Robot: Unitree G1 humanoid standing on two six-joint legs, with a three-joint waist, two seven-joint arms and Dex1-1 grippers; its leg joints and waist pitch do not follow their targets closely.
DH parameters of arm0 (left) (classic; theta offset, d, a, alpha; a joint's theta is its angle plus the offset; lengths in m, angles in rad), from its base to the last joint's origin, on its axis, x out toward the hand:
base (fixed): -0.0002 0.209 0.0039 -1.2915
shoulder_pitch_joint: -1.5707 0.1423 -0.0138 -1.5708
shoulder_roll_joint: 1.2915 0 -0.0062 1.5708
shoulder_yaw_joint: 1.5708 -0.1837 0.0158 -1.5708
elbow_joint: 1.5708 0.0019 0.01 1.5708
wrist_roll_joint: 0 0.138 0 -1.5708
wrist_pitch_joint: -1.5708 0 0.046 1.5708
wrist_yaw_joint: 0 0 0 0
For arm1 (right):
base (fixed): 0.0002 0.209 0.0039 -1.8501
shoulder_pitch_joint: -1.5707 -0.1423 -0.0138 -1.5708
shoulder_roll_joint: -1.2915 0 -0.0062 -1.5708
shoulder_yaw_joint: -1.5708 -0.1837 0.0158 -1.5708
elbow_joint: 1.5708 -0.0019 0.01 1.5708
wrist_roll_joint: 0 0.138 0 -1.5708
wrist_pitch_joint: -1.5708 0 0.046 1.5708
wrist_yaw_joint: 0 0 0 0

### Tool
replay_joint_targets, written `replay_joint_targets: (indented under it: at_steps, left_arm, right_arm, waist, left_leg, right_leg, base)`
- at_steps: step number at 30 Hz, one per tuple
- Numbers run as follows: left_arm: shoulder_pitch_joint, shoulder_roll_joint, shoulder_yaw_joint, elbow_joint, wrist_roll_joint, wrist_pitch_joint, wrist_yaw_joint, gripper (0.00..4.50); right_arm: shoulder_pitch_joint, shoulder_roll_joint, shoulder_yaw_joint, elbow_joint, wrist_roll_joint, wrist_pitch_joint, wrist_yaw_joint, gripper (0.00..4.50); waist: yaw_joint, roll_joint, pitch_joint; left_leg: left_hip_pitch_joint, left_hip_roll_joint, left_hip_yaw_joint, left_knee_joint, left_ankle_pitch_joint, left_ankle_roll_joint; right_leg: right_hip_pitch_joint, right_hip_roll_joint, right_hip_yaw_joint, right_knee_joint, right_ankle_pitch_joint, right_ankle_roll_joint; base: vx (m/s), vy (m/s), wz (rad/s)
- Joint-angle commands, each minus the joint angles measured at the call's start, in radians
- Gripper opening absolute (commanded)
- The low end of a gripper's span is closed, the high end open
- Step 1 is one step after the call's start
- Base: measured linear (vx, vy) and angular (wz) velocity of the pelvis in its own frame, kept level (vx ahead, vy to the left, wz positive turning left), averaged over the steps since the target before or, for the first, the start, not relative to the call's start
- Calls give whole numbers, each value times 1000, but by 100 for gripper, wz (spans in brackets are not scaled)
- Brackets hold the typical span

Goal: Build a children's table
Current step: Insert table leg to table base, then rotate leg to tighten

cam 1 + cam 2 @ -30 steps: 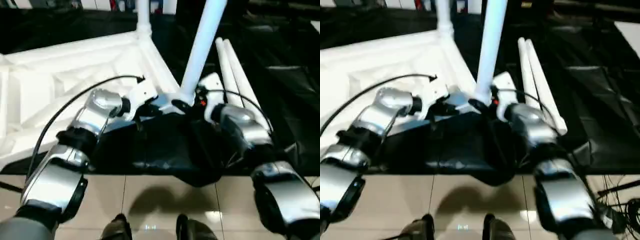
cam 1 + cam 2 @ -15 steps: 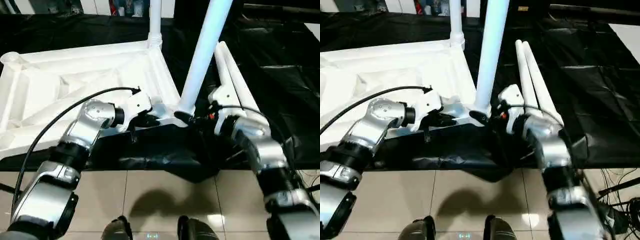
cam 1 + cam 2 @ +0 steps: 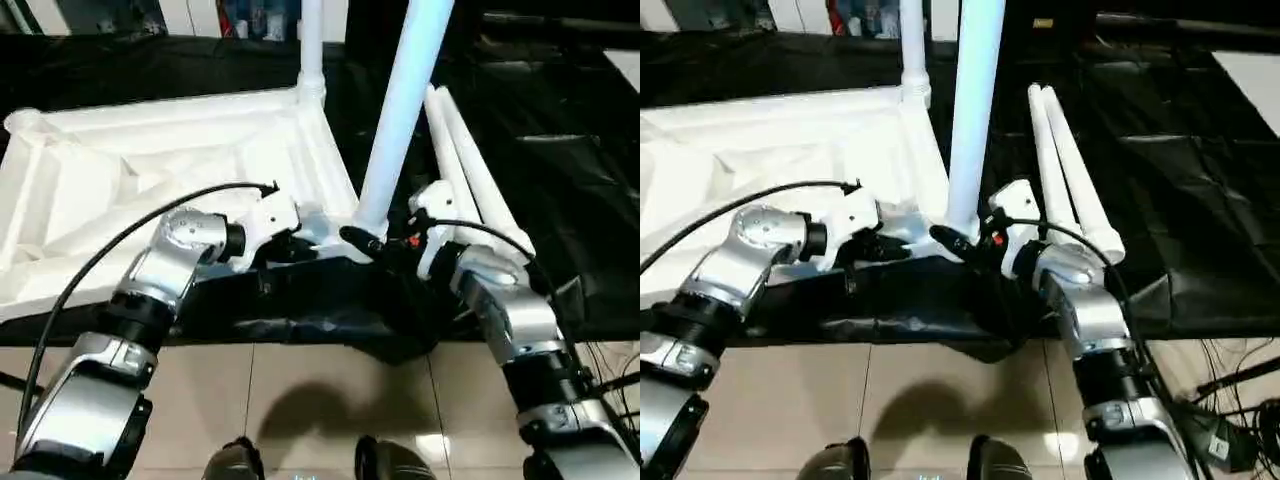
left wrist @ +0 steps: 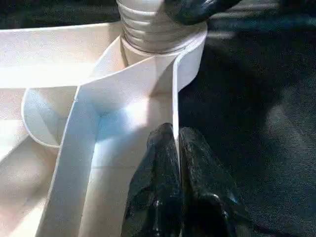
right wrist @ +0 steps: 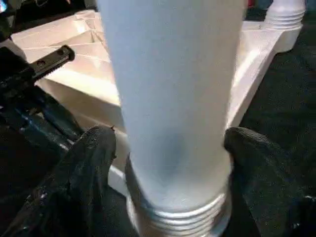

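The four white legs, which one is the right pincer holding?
The leg rising at the tabletop's near corner, between the right pincer fingers. Another stands at the far corner; two lie flat.

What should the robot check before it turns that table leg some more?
1. Left claw pinching the tabletop rim beside the corner socket: ok.
2. Right claw around the leg just above its threads: ok.
3. Leg's threaded end sitting in the socket: ok.
4. Leg fully screwed in: cannot tell.
5. Far corner leg already standing: ok.
6. Two spare legs lying on the black sheet, within reach: ok.
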Motion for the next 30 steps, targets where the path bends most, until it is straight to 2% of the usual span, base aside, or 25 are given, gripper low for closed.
replay_joint_targets:
  at_steps: [1,4,5,7,8,9,10,11,12,13,14,16,17,18,19,20,21,22,23,24,25,26,27,29,30]
  left_arm:
    - [-13,2,29,-19,-49,-31,-1,0]
    - [-20,6,28,-9,-47,-38,-2,0]
    - [-20,6,28,-9,-47,-38,-2,0]
    - [-23,10,28,-4,-46,-41,-4,0]
    - [-23,13,29,-5,-46,-43,-8,0]
    - [-21,13,29,-7,-45,-42,-10,0]
    - [-21,13,29,-7,-44,-43,-12,0]
    - [-20,13,29,-9,-45,-42,-15,0]
    - [-19,14,29,-10,-45,-42,-16,0]
    - [-19,14,29,-10,-44,-42,-16,0]
    - [-19,14,28,-9,-43,-45,-17,0]
    - [-19,17,28,-9,-44,-49,-21,0]
    - [-16,19,28,-14,-46,-52,-26,0]
    - [-15,19,27,-15,-47,-53,-28,0]
    - [-11,19,28,-21,-55,-53,-38,0]
    - [-5,22,26,-29,-59,-63,-45,0]
    - [-2,21,28,-33,-72,-72,-58,0]
    - [0,21,28,-34,-80,-76,-66,0]
    - [1,21,29,-34,-86,-78,-71,0]
    - [3,17,33,-38,-100,-71,-82,0]
    - [4,15,35,-39,-104,-68,-85,0]
    - [5,15,35,-42,-110,-67,-96,0]
    - [5,16,34,-42,-109,-56,-103,0]
    - [2,14,34,-34,-103,-54,-99,0]
    - [-2,10,35,-24,-99,-60,-88,0]
  right_arm:
    - [0,-1,13,-22,-12,10,-6,380]
    - [2,0,13,-28,-9,17,-11,380]
    - [2,0,13,-28,-9,18,-11,380]
    - [5,-4,17,-33,-14,15,-11,380]
    - [10,-9,24,-39,-22,8,-10,380]
    - [12,-11,27,-42,-24,5,-10,380]
    - [13,-12,29,-44,-25,3,-9,380]
    - [16,-14,30,-51,-23,4,0,380]
    - [18,-14,29,-57,-17,12,4,380]
    - [19,-14,27,-59,-14,18,6,380]
    - [18,-11,21,-61,-5,34,4,380]
    - [17,-9,11,-62,6,52,1,380]
    - [19,-11,10,-67,6,53,-2,380]
    - [19,-12,9,-69,6,53,-3,380]
    - [22,-14,8,-76,6,57,-7,380]
    - [24,-18,5,-84,6,58,-12,380]
    - [26,-23,2,-91,9,60,-15,380]
    - [27,-26,0,-95,11,61,-15,380]
    - [28,-27,-1,-97,12,62,-16,380]
    - [32,-33,-3,-106,14,64,-13,380]
    - [33,-35,-3,-109,14,65,-12,380]
    - [37,-41,-3,-117,16,69,-7,380]
    - [41,-51,-2,-124,16,71,4,380]
    - [44,-63,2,-131,15,74,21,380]
    - [46,-71,6,-134,13,72,40,380]
  waist:
    - [18,12,-101]
    - [4,22,-116]
    - [9,34,-121]
    - [-38,52,-132]
    - [-54,62,-137]
    - [-61,55,-140]
    - [-70,19,-128]
    - [-70,19,-128]
    - [-17,-57,-112]
    - [13,-72,-115]
    - [21,-59,-123]
    - [21,-31,-110]
    - [26,-14,-117]
    - [21,37,-129]
    - [10,70,-137]
    - [-65,99,-151]
    - [-64,84,-167]
    - [-42,56,-153]
    - [-44,45,-157]
    - [-42,18,-160]
    - [-34,-41,-155]
    - [-25,-49,-156]
    - [-8,-28,-155]
    - [-13,-13,-146]
    - [-17,-1,-137]
  left_leg:
    - [-24,-20,-12,-47,-206,206]
    - [-51,-37,-42,-17,-27,325]
    - [-41,-40,-47,-14,25,350]
    - [93,2,-129,-9,281,547]
    - [193,53,-202,7,350,650]
    - [216,78,-236,4,383,688]
    - [202,72,-263,-6,419,695]
    - [202,72,-263,-6,419,695]
    - [21,-105,-97,73,63,389]
    - [-57,-151,-67,137,-112,338]
    - [-81,-142,-77,168,-124,278]
    - [-112,-112,-84,167,-23,124]
    - [-116,-97,-90,149,10,115]
    - [-116,-48,-94,53,119,186]
    - [-55,-9,-108,20,171,236]
    - [163,120,-269,37,470,570]
    - [196,126,-286,59,708,640]
    - [142,98,-254,82,1061,574]
    - [127,75,-235,82,1146,532]
    - [110,2,-195,104,1142,432]
    - [12,-98,-137,116,764,337]
    - [-33,-126,-106,104,564,309]
    - [-50,-100,-88,78,246,250]
    - [-45,-66,-78,36,92,198]
    - [-34,-46,-69,18,11,198]
  right_leg:
    - [125,-77,-8,-91,-460,-201]
    - [164,-64,-64,-85,-289,-209]
    - [165,-56,-75,-78,-233,-219]
    - [78,21,-97,6,-83,-225]
    - [-32,18,-79,66,-154,-152]
    - [-64,5,-55,93,-176,-105]
    - [-96,-35,23,113,-137,10]
    - [-96,-35,23,113,-137,10]
    - [103,-67,143,-3,28,-53]
    - [184,-85,195,-38,36,-51]
    - [206,-99,198,-29,64,-49]
    - [211,-98,155,-20,201,-89]
    - [214,-101,144,-23,225,-111]
    - [210,-53,70,-4,256,-88]
    - [174,-24,27,16,237,-46]
    - [-59,35,-25,179,-62,-5]
    - [-90,14,-2,172,-138,-5]
    - [-106,-16,44,171,3,63]
    - [-97,-26,62,147,94,101]
    - [-100,-37,93,75,278,102]
    - [-38,-66,126,32,546,65]
    - [8,-75,123,39,668,36]
    - [33,-109,117,29,757,-61]
    - [44,-81,79,30,601,-207]
    - [35,-69,67,15,358,-281]
  base:
    - [74,8,34]
    - [90,4,42]
    - [105,-6,49]
    - [135,-40,38]
    - [136,-51,33]
    - [108,-78,27]
    - [57,-123,16]
    - [57,-123,16]
    - [1,-147,17]
    - [65,-131,30]
    - [65,-131,30]
    - [126,-93,11]
    - [120,-82,1]
    - [128,-50,-10]
    - [148,6,-12]
    - [148,6,-12]
    - [147,15,-10]
    - [0,0,0]
    - [0,0,0]
    - [-146,119,2]
    - [-134,55,20]
    - [-134,55,20]
    - [-48,-43,24]
    - [-49,-53,13]
    - [-75,-32,3]
